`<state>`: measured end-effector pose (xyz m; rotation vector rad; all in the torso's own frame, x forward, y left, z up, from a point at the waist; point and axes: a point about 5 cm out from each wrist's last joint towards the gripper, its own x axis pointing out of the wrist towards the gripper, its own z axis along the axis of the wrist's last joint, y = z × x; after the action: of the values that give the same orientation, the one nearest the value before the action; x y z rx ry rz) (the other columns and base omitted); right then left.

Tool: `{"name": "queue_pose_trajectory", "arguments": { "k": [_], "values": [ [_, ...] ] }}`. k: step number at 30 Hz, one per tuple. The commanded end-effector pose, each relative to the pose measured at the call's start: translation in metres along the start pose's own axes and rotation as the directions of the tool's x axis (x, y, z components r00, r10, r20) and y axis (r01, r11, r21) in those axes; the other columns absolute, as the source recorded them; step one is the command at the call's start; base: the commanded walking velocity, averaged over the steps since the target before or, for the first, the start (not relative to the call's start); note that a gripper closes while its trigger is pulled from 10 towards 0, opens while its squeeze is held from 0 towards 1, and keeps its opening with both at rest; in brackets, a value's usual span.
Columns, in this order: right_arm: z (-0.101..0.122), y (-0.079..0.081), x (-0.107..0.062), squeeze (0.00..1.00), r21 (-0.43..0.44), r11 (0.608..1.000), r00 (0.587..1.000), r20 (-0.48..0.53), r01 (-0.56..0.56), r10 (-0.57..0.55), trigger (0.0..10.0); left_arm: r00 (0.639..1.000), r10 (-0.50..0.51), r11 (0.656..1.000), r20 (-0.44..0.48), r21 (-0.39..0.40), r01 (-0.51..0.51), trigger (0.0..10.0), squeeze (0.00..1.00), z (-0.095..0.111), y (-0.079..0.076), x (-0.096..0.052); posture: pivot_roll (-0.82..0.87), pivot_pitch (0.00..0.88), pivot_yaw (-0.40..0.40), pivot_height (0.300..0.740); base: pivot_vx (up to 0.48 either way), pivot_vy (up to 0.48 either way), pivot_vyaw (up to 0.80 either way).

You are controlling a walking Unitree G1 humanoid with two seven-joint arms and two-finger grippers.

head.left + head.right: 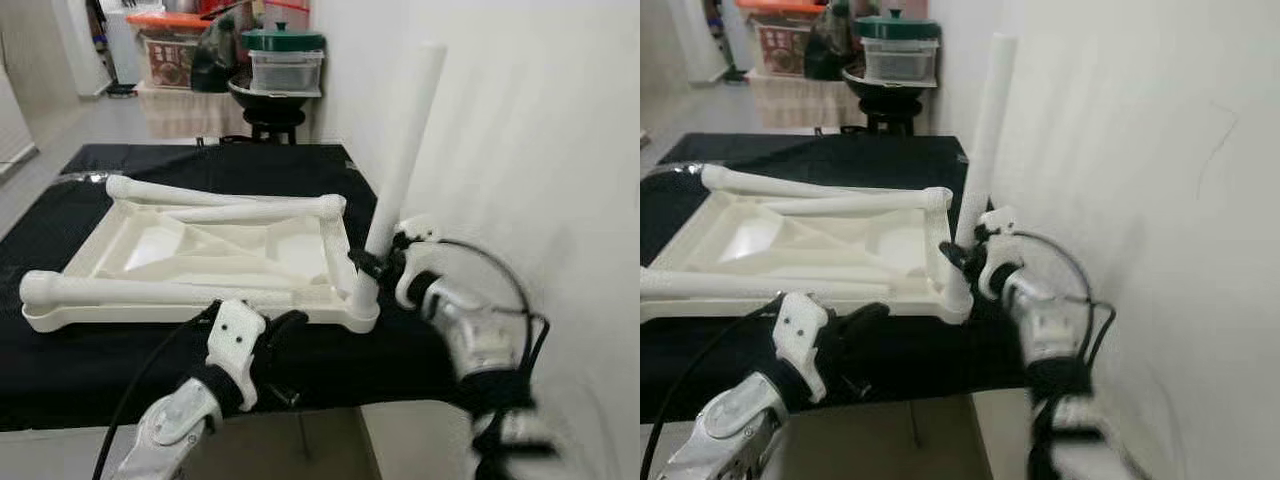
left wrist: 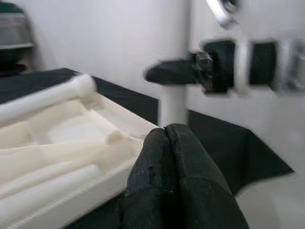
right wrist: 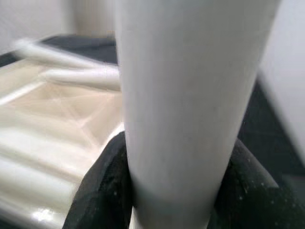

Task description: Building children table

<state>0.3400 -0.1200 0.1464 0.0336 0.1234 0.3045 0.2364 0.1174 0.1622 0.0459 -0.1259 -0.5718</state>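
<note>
A white plastic tabletop (image 1: 300,255) lies upside down on a black mat (image 1: 90,370). Several white legs lie across it; one (image 1: 150,291) runs along its near edge. Another white leg (image 1: 400,170) stands upright in the tabletop's near right corner socket (image 1: 362,300). My right gripper (image 1: 372,266) is shut on this upright leg (image 3: 186,95) low down, with black fingers (image 3: 100,191) on both sides. My left gripper (image 1: 285,325) hovers just in front of the tabletop's near edge, its black fingers (image 2: 176,176) pressed together and holding nothing.
A white wall (image 1: 540,150) stands close on the right, just beyond the upright leg. At the back sit a black stool (image 1: 272,118) with a lidded container (image 1: 286,68) and a cloth-covered shelf (image 1: 185,110). Bare floor (image 1: 330,440) shows below the mat's near edge.
</note>
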Motion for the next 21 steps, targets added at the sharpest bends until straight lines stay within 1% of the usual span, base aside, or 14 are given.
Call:
{"name": "queue_pose_trajectory", "arguments": {
  "k": [1,2,3,6,7,13,14,15,16,17,18,19,20,21],
  "values": [
    [-0.035,0.03,-0.004,0.0,-0.041,0.997,0.986,-0.157,-0.07,0.062,0.0,1.0,-0.014,1.0,-0.003,0.004,0.014,10.0,0.0,0.0,0.0,0.003,-0.01,0.0,-0.085,0.74,0.0,0.0,0.0],
    [-0.035,0.03,-0.004,0.0,-0.041,0.997,0.986,-0.157,-0.07,0.062,0.0,1.0,-0.014,1.0,-0.003,0.004,0.014,10.0,0.0,0.0,0.0,0.003,-0.01,0.0,-0.085,0.74,0.0,0.0,0.0],
    [-0.035,0.045,0.0,0.0,-0.069,0.988,0.981,-0.146,-0.136,0.125,0.0,1.0,-0.018,1.0,-0.003,0.006,0.018,10.0,0.0,-0.001,0.0,0.004,-0.01,0.0,-0.09,0.74,0.0,0.0,0.0],
    [-0.033,0.047,0.009,0.0,-0.083,0.984,0.979,-0.147,-0.155,0.142,0.0,1.0,-0.022,1.0,-0.002,0.008,0.022,10.0,0.0,-0.001,-0.001,0.005,0.0,0.0,-0.098,0.74,0.0,0.0,0.0],
    [-0.02,0.038,0.025,1.0,-0.131,0.977,0.979,-0.134,-0.168,0.15,10.0,1.0,-0.014,1.0,0.005,0.012,0.014,10.0,0.0,-0.001,-0.002,0.008,0.01,0.0,-0.11,0.74,0.0,0.0,0.0],
    [0.0,0.03,0.034,1.0,-0.13,0.973,0.979,-0.092,-0.192,0.181,10.0,1.0,-0.002,1.0,0.011,0.012,0.002,10.0,0.0,0.0,-0.001,0.009,0.01,0.0,-0.116,0.74,0.0,0.0,0.0],
    [0.024,0.02,0.036,0.96,-0.119,0.951,0.958,-0.042,-0.286,0.283,10.0,1.0,0.0,1.0,0.014,0.008,0.0,10.0,0.0,0.0,-0.002,0.009,0.0,0.0,-0.116,0.74,0.0,0.0,0.0],
    [0.036,0.014,0.035,0.33,-0.13,0.926,0.934,-0.013,-0.354,0.356,10.0,1.0,-0.001,1.0,0.015,0.007,0.001,10.0,0.0,0.001,-0.003,0.009,0.01,0.0,-0.121,0.74,0.0,0.0,0.0],
    [0.036,0.014,0.035,0.33,-0.13,0.926,0.934,-0.013,-0.354,0.356,10.0,1.0,-0.001,1.0,0.015,0.007,0.001,10.0,0.0,0.001,-0.003,0.009,0.01,0.0,-0.121,0.74,0.0,0.0,0.0],
    [0.044,0.008,0.031,0.0,-0.156,0.874,0.885,-0.011,-0.46,0.465,10.0,1.0,-0.003,1.0,0.016,0.006,0.003,10.0,0.0,0.001,-0.003,0.009,0.01,0.0,-0.122,0.74,0.0,0.0,0.0],
    [0.044,0.008,0.031,0.0,-0.156,0.874,0.885,-0.011,-0.46,0.465,10.0,1.0,-0.003,1.0,0.016,0.006,0.003,10.0,0.0,0.001,-0.003,0.009,0.01,0.0,-0.122,0.74,0.0,0.0,0.0],
    [0.048,0.003,0.028,0.0,-0.192,0.817,0.835,-0.027,-0.544,0.55,10.0,1.0,-0.004,1.0,0.016,0.006,0.004,10.0,0.0,0.001,-0.003,0.009,0.01,0.0,-0.12,0.74,0.0,0.0,0.0],
    [0.048,0.003,0.028,0.0,-0.192,0.817,0.835,-0.027,-0.544,0.55,10.0,1.0,-0.004,1.0,0.016,0.006,0.004,10.0,0.0,0.001,-0.003,0.009,0.01,0.0,-0.12,0.74,0.0,0.0,0.0],
    [0.048,-0.002,0.025,0.0,-0.228,0.747,0.776,-0.076,-0.625,0.626,10.0,1.0,-0.004,1.0,0.017,0.006,0.004,10.0,0.0,0.0,-0.004,0.009,0.01,0.0,-0.12,0.74,0.0,0.0,0.0]
  ]
}}
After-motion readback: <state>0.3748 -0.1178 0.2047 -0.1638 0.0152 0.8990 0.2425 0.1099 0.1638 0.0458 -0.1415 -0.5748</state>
